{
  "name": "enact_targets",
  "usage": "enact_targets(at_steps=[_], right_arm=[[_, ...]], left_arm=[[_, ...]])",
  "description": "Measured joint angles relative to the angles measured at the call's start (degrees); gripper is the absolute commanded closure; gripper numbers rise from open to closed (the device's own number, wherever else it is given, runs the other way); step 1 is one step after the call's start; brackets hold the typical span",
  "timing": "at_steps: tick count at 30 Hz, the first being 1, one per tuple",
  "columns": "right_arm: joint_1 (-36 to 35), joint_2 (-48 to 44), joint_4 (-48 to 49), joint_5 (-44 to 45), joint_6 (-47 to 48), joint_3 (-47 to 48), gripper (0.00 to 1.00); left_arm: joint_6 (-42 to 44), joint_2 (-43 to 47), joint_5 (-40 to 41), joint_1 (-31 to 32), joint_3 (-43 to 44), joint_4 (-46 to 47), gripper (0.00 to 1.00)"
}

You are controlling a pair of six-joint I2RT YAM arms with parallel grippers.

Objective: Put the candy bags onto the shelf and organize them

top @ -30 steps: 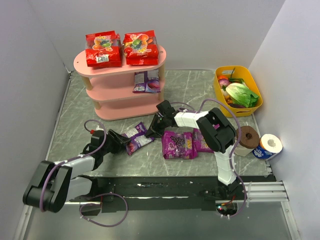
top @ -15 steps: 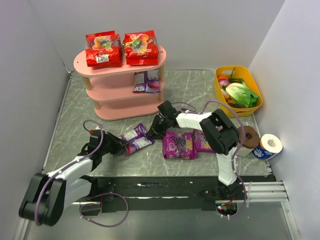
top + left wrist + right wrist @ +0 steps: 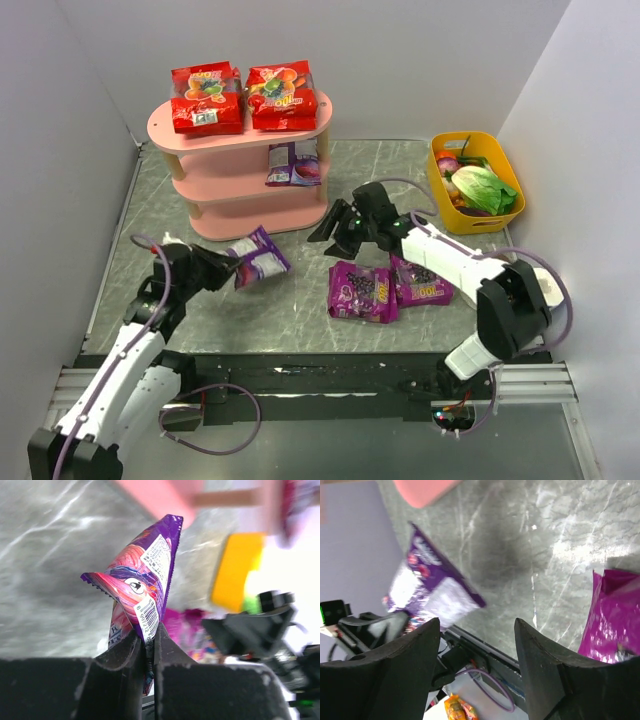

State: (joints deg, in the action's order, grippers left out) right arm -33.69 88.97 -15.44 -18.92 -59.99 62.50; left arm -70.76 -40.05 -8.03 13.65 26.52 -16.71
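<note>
While the left gripper (image 3: 146,645) is clamping its jaws together on the barcode edge of a blue-violet candy bag (image 3: 142,587), we are noting that the bag is standing up from the fingers and appears lifted off the table (image 3: 300,320), just in front of the shelf (image 3: 160,128). We are reading the edge pinch as deliberate: it is leaving the flat body free to slide into a tier.

The right gripper (image 3: 335,228) is hovering with its jaws apart and nothing between them, between the shelf foot and the two magenta bags (image 3: 361,290), which are lying on the table touching one another. We are judging that it is staying out of the left arm's path while remaining near its own likely next pick.

The shelf is showing a colour scheme: two red bags (image 3: 207,98) are sitting side by side on the top tier, and a second blue-violet bag (image 3: 295,163) is resting at the right end of the middle tier. We are therefore expecting the held bag to go beside its twin, with the bottom tier going to the magenta pair.
</note>
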Motion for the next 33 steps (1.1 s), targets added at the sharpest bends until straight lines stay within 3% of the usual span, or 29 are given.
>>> enact_targets(at_steps=[14,20,26,33], right_arm=[[2.19,-10.49,-3.65,2.01,1.53,-2.23,0.32],[4.07,-12.41,-3.76,1.88,2.08,-4.13,0.32],[5.14,-13.84,-4.79,1.53,3.04,-4.90,0.32],[6.49,-16.70,-5.01,0.72,4.20,-5.92,0.32]], left_arm=[[-6.47,-0.09,10.43,-0.24,19.98,-3.80,0.99],[-9.88,-4.11,16.61,-0.35,22.03,-0.42,0.99],[-14.47,-8.46,25.70,-0.35,20.17,9.57,0.99],[-20.65,-19.98,32.76,-0.50,20.74,16.94,0.99]])
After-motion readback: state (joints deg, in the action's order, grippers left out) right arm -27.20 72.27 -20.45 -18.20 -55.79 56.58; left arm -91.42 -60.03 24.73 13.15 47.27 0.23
